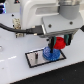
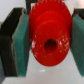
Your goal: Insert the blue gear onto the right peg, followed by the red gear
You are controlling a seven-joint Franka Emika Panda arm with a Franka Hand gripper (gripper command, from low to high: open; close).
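The red gear point(image 1: 58, 43) is held in my gripper point(image 1: 57, 44), just above the base plate point(image 1: 31, 59). In the wrist view the red gear point(image 2: 49, 38) fills the frame, clamped at its toothed rim between the two teal finger pads point(image 2: 22, 40). The blue gear point(image 1: 49, 52) lies flat on the plate toward the exterior view's right, under and a little to the left of the red gear. One thin dark peg point(image 1: 36, 58) stands free on the plate toward the exterior view's left. The right peg sticks up through the blue gear.
The white arm body point(image 1: 50, 12) fills the upper part of the exterior view. A black cable point(image 1: 17, 30) runs across the white table at the exterior view's left.
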